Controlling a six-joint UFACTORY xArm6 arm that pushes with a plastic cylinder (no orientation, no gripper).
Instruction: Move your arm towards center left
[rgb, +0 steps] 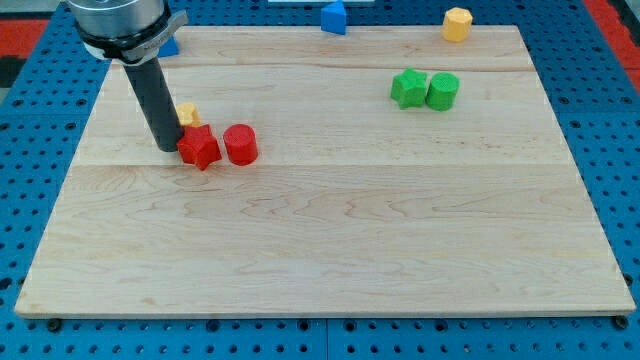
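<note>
My dark rod comes down from the view's top left, and my tip (166, 148) rests on the wooden board (330, 230) at its left side. The tip is just left of a red star-shaped block (199, 148), touching or nearly touching it. A red cylinder (240, 144) sits right beside the star, on its right. A small yellow block (187, 114) lies just behind the rod, partly hidden by it.
A green star block (408, 88) and a green cylinder (442, 90) sit together at the upper right. A blue block (334, 17) and a yellow hexagonal block (457, 23) lie at the top edge. Another blue block (170, 45) peeks out behind the arm.
</note>
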